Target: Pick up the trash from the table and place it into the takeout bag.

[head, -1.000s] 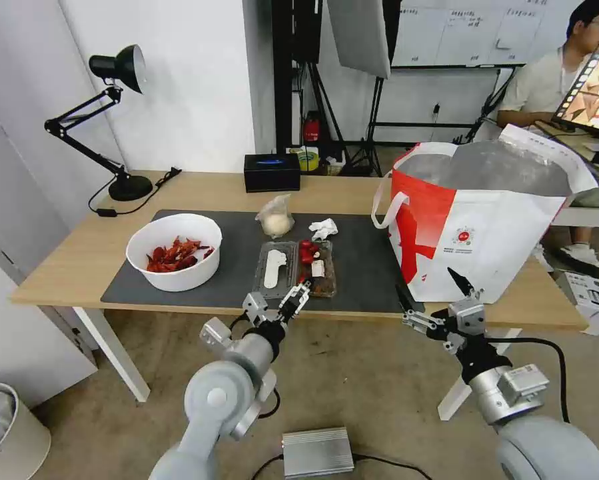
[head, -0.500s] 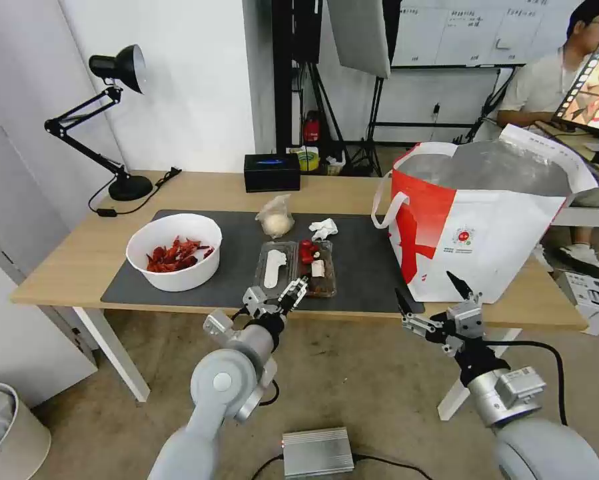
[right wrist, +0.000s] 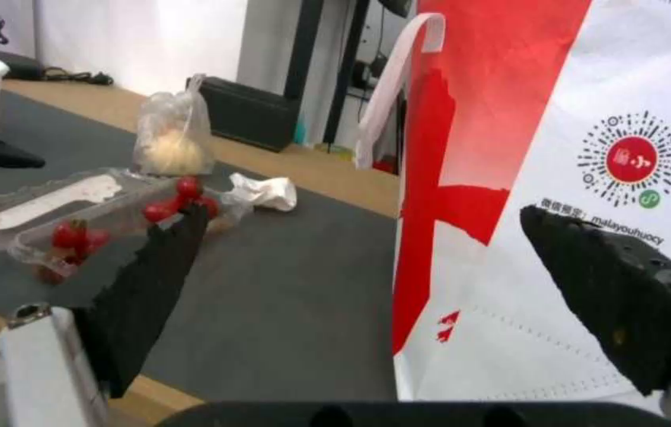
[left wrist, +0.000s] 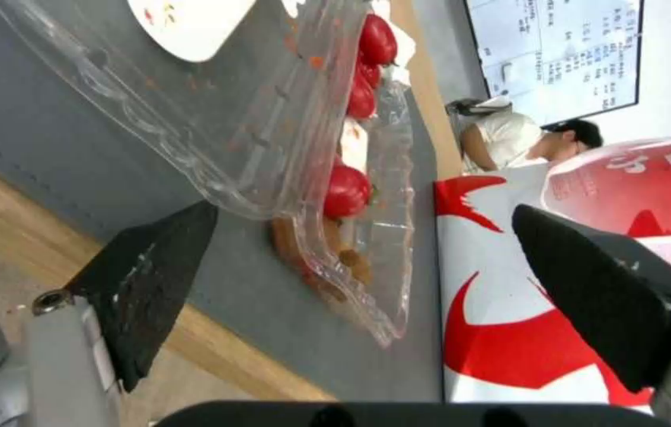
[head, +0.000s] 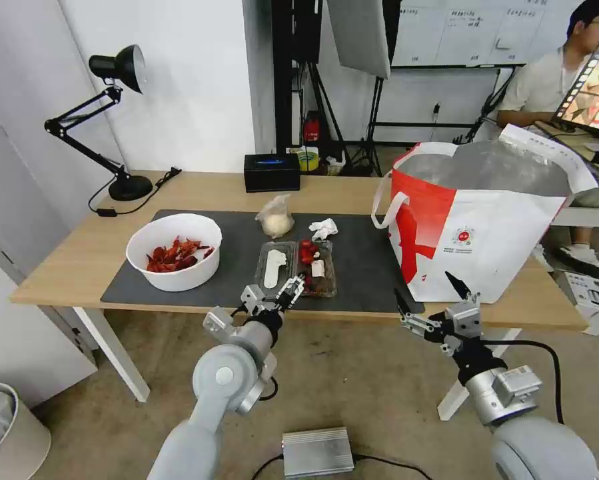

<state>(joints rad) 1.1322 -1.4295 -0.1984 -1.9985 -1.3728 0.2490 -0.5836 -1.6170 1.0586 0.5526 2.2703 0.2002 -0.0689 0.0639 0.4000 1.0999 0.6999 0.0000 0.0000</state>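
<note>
I'm seeing my left tool (head: 273, 295) gaping apart at the table's (head: 66, 257) front edge, facing the clear tray (head: 296, 268) holding red scraps; my right tool (head: 430, 301) is spreading apart beside the bag (head: 486, 220).

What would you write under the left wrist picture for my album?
Open left tool reaching toward the clear tray of red scraps on the grey mat.

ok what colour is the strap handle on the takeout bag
White. The strap handle shows best in the right wrist view, looping off the takeout bag.

Left gripper (head: 272, 294) spread at the clear tray's (head: 295, 267) near edge; contact unclear
</note>
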